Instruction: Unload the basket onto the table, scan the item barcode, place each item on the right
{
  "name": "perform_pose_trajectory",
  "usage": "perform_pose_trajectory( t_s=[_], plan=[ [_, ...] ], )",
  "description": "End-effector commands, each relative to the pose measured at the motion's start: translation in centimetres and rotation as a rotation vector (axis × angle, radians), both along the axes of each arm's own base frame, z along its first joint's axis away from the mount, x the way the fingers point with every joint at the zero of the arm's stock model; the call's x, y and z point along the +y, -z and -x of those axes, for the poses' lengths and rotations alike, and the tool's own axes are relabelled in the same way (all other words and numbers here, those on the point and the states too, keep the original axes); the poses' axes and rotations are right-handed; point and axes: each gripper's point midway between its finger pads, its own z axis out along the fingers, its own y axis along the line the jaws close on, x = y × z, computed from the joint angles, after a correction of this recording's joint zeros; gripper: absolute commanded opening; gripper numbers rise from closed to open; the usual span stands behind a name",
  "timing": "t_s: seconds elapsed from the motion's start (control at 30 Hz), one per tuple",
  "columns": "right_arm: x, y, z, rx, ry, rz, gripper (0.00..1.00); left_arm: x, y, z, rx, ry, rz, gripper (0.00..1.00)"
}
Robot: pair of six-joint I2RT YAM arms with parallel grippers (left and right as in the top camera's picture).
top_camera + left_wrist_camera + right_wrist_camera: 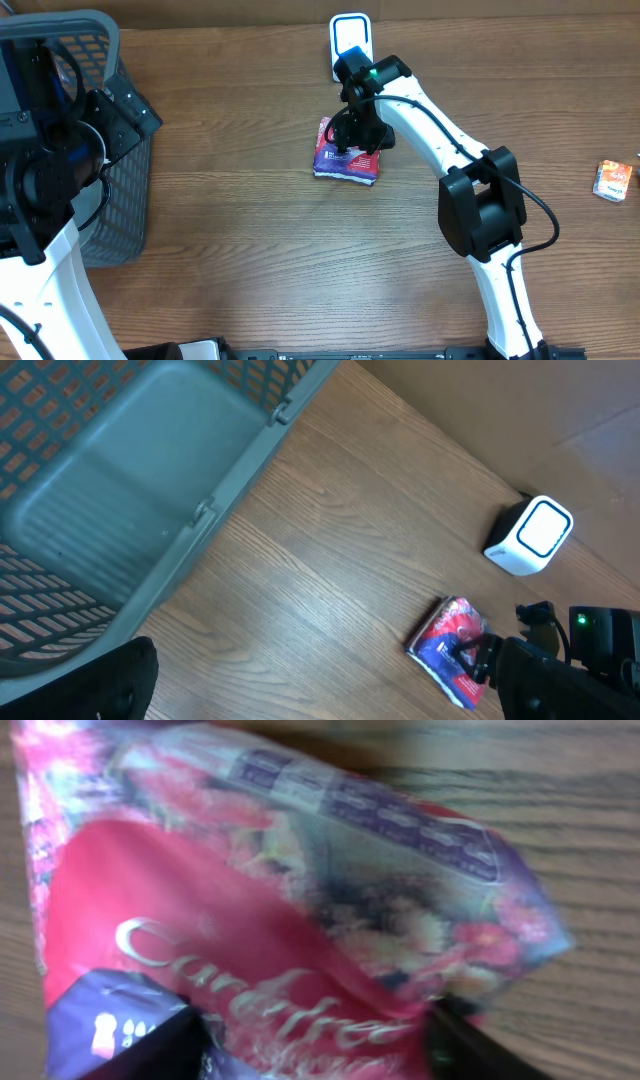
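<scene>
Two white-and-black arms stand at a brown wood-grain bench (250, 260); nothing of the room beyond its top shows. A grey plastic basket (125, 205) with lattice walls sits at the left edge. A small white scanner (350, 40) with a blue-rimmed face stands at the far side near the middle. A little orange box (613, 180) lies far off to the right.

The packet (346, 162) lies flat on the bench on the near side of the scanner, apart from it and well clear of the basket. The right arm (480, 205) stretches over it, and the right jaws hang directly above its far half. Seen from the right wrist, the two dark fingers (150, 1045) stand partway apart with the packet filling the gap between them; whether they pinch it I cannot tell. The left jaws stand wide with nothing in them, over by the basket's rim and well away from the packet.

The packet is soft, glossy, crinkled film, roughly square, pink and purple with white script lettering and a flowery print. The scanner is a rounded cube of smooth plastic. The bench shows long straight grain.
</scene>
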Motion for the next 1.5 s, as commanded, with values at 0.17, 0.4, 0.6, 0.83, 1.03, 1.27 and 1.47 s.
perform_pose_trajectory(
  t_s=[0.17,0.4,0.6,0.83,1.03,1.27,1.47],
  plan=[
    [-2.2,-0.3,-1.2,-0.01,0.077,0.043,0.04,0.1,-0.1,-0.1,-0.003,0.008,-0.01,1.0],
    [-2.3,-8.7,-5.8,-0.197,0.119,-0.052,0.04,0.1,-0.1,-0.1,-0.003,0.008,-0.01,1.0],
    [-3.7,-12.2,-7.1,-0.262,0.153,-0.08,0.04,0.1,-0.1,-0.1,-0.003,0.008,-0.01,1.0],
    [-4.0,-7.4,-2.9,-0.044,0.13,-0.024,0.6,0.1,-0.1,-0.1,-0.003,0.008,-0.01,1.0],
    [-2.6,-2.6,-0.4,0.055,0.096,0.004,0.68,0.1,-0.1,-0.1,-0.003,0.008,-0.01,1.0],
    [-2.0,1.5,0.5,0.088,0.111,-0.008,0.65,0.1,-0.1,-0.1,-0.003,0.008,-0.01,1.0],
    [-2.0,1.7,-0.4,0.046,0.112,-0.005,0.04,0.1,-0.1,-0.1,-0.003,0.008,-0.01,1.0]
  ],
)
